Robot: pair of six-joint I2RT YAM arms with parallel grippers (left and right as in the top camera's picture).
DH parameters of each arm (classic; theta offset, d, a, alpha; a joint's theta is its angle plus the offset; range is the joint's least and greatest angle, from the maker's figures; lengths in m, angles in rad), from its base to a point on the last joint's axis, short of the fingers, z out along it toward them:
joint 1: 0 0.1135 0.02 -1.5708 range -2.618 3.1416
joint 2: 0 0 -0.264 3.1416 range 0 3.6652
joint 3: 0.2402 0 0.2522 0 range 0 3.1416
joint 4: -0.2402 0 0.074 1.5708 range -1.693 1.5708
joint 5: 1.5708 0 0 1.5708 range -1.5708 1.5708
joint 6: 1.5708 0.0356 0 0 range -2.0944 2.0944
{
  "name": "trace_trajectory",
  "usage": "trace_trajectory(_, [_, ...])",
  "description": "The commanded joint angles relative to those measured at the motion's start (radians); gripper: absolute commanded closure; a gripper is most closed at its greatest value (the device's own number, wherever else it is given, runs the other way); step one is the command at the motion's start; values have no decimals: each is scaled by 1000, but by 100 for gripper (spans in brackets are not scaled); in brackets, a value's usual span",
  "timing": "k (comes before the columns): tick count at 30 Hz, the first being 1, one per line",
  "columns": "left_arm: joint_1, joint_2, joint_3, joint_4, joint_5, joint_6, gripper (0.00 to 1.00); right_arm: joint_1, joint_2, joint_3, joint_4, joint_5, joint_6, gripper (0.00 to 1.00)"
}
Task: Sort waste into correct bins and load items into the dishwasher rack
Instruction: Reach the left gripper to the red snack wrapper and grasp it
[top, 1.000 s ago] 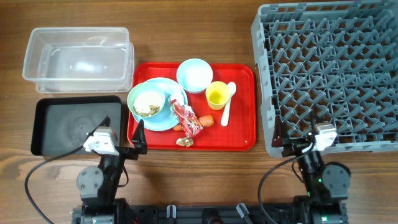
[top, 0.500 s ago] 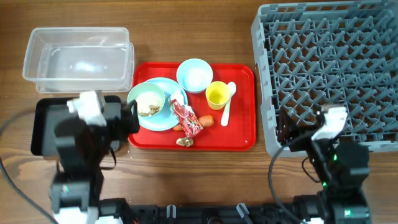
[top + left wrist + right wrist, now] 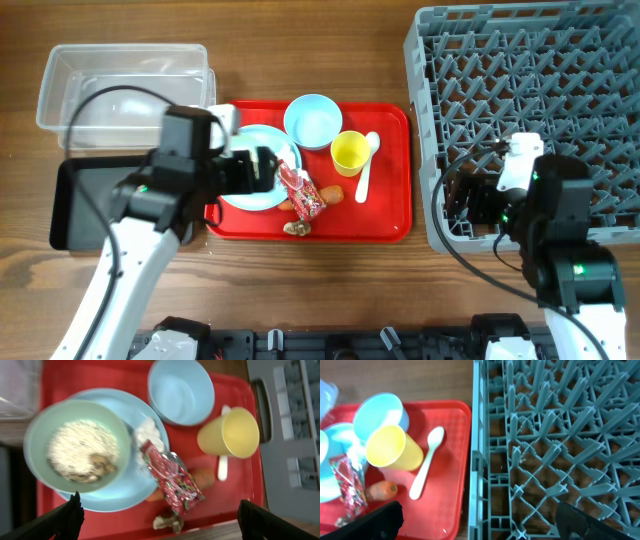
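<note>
Both arms have come up off the near edge of the table since a second ago. Left gripper [image 3: 159,502] now hangs over the red tray [image 3: 390,215], jaws spread wide with nothing between them. Right gripper [image 3: 477,507] has stayed over the near-left corner of the dishwasher rack [image 3: 540,100], also wide open and empty.

Nothing's been sorted so far, everything sits on the red tray. The light blue plate [image 3: 145,485] carries one bowl [image 3: 40,435] with whitish rice scraps [image 3: 80,450] in it, and the white tissue [image 3: 148,435] lies crumpled on the plate just beside that bowl. The red-and-white wrapper [image 3: 172,477] lies half on the plate's edge, with the carrot [image 3: 381,490] poking out next to it and the golden-brown lump [image 3: 167,521] near the tray's front rim. The empty bowl [image 3: 181,391] sits behind, touching or nearly touching the yellow cup [image 3: 230,432], and the white spoon [image 3: 426,462] lies right beside the cup on the rack side.

The clear tub [image 3: 125,85] and black tray [image 3: 85,200] are off to the left, both with nothing in them. The rack holds no dishes.
</note>
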Motion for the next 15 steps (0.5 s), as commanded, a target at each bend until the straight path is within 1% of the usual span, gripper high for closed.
trace_trajectory(1, [-61,44,17,1,15,-40,0,0,20,26,-2,18,-28,0])
trace_trajectory(3, [-84,69,16,12,14,-55,0,0,23,26,9,19,-29,0])
trace_trajectory(9, [-89,160,16,85,14,-195,0,0,25,26,11,19,-29,0])
trace_trajectory(15, [-99,293,16,86,30,-253,0,0,26,26,12,19,-29,0])
